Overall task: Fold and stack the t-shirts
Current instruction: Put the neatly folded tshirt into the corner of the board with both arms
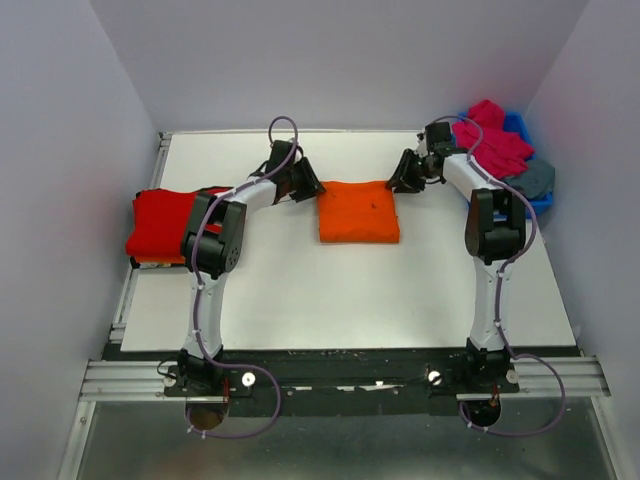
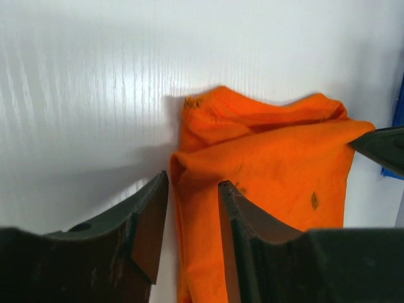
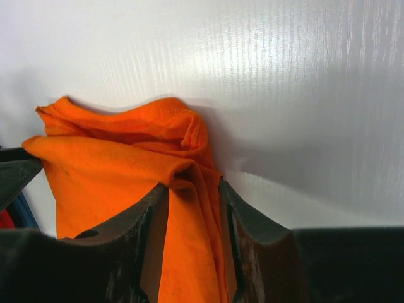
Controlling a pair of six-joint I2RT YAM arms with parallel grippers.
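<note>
Orange t-shirt (image 1: 358, 212) lies lengthwise between both — right jaws narrowly open astride one end, left jaws narrowly open astride the other.

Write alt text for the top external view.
Over a white table, the left gripper and right gripper sit at opposite sides of a folded orange t-shirt. A folded red t-shirt lies at the left edge; a blue bin far right holds pink cloth and grey-blue cloth.
</note>
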